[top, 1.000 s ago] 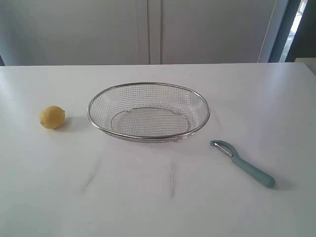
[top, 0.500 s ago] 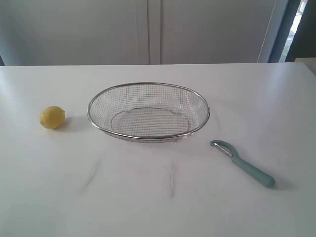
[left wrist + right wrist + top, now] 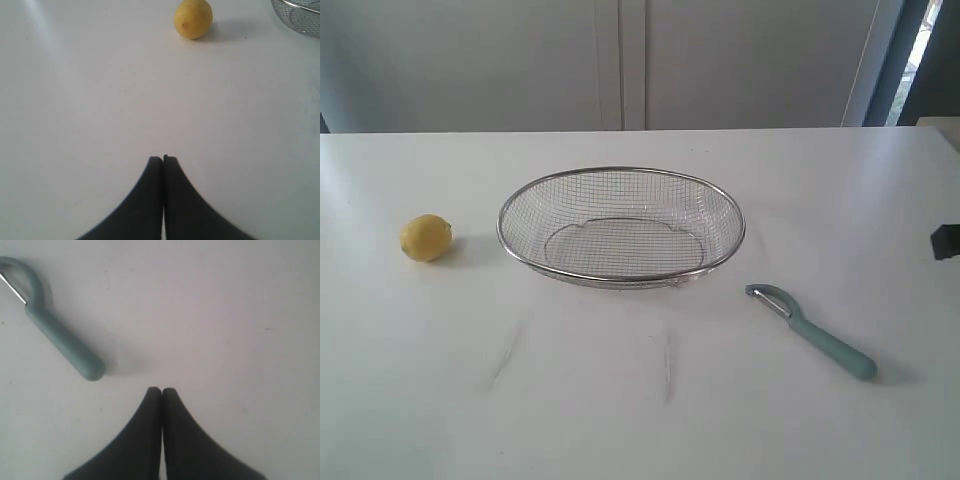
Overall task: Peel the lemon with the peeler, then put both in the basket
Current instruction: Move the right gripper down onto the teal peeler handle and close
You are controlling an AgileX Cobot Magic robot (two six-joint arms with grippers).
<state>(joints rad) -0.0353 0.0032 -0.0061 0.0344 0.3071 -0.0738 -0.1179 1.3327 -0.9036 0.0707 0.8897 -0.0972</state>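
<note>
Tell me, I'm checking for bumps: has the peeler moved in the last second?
No. The peeler lies where it did, at the same gap and angle to the basket rim in the exterior view.

Left tool (image 3: 162,159) and right tool (image 3: 161,390) each have jaws pressed together.

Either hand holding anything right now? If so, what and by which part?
Nothing held. The left hand is shut and empty, the lemon lying apart from it. The right hand is shut and empty too, the peeler lying untouched nearby.
</note>
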